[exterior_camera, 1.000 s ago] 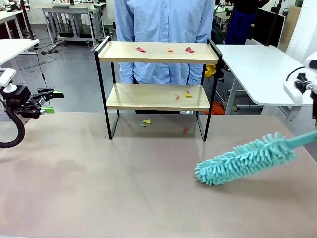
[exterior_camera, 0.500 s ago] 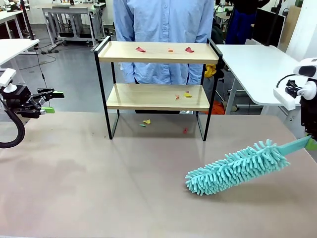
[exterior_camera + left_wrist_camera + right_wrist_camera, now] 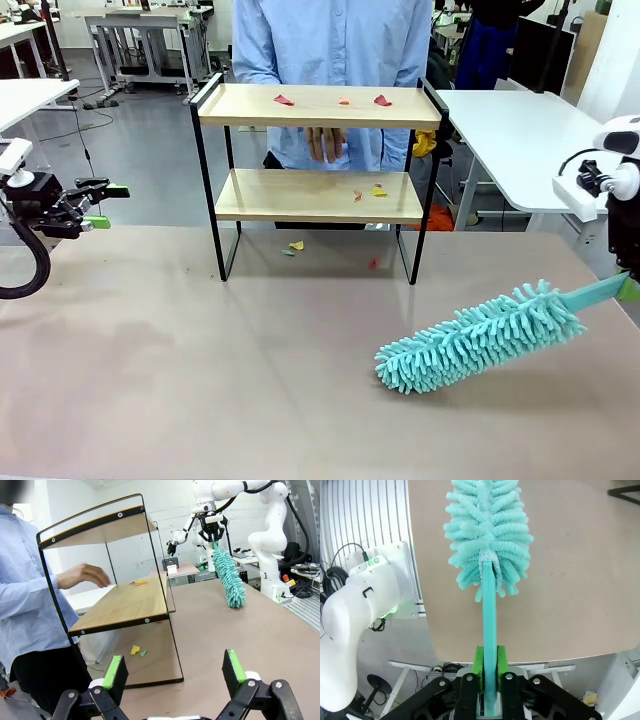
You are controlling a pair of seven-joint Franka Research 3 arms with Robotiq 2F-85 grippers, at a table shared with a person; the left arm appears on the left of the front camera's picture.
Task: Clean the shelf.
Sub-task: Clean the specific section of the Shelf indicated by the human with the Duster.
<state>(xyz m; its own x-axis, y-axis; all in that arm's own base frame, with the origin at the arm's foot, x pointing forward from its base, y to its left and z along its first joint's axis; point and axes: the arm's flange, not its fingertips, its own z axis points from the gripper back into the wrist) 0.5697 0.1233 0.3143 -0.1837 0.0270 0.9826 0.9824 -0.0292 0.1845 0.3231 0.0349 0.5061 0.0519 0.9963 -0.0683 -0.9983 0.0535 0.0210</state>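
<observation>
Three small coloured scraps [image 3: 284, 99] sat atop the two-tier light-wood, black-framed shelf [image 3: 250, 106] at the far middle of the beige table [image 3: 200, 380]; right gripper [image 3: 489, 660], clamped on the fluffy teal duster [image 3: 470, 340], likely needed a raised, level sweep; left gripper [image 3: 175, 672] hung open.

Bright, even light from above; mostly sharp pictures.
Soft shadows are cast under the duster [image 3: 480, 340] and shelf [image 3: 318, 105] on the worktop [image 3: 200, 380]. The person's hand [image 3: 325, 143] is slightly blurred. The worktop edge is bent by lens distortion in the right wrist view.
</observation>
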